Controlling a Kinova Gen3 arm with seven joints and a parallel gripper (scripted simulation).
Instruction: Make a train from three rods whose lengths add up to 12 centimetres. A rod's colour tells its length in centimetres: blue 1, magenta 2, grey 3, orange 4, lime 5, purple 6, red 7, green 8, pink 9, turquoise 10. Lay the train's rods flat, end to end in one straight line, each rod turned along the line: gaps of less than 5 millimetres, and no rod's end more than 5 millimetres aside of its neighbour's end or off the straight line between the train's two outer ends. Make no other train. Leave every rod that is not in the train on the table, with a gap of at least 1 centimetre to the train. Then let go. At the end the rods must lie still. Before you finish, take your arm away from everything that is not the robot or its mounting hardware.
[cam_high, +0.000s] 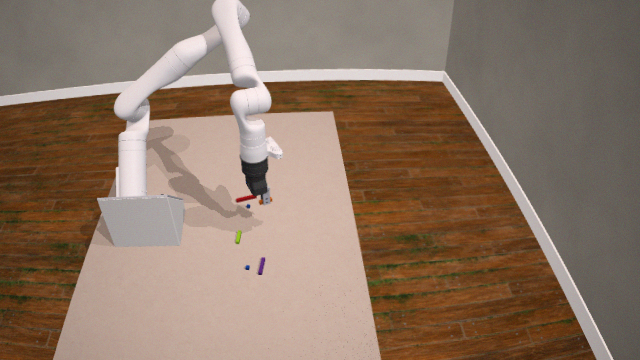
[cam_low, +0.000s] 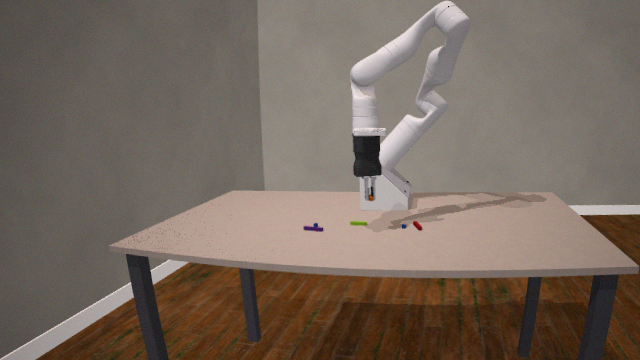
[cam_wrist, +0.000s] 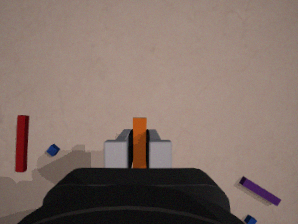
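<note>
My gripper is shut on the orange rod and holds it above the table. The red rod lies flat, with one blue rod near it. The lime rod lies alone; it is not seen in the wrist view. The purple rod lies with the other blue rod beside it, apart from it.
The table carries the arm's grey base at one side. The arm's shadow falls across the table near the red rod and its neighbouring blue rod.
</note>
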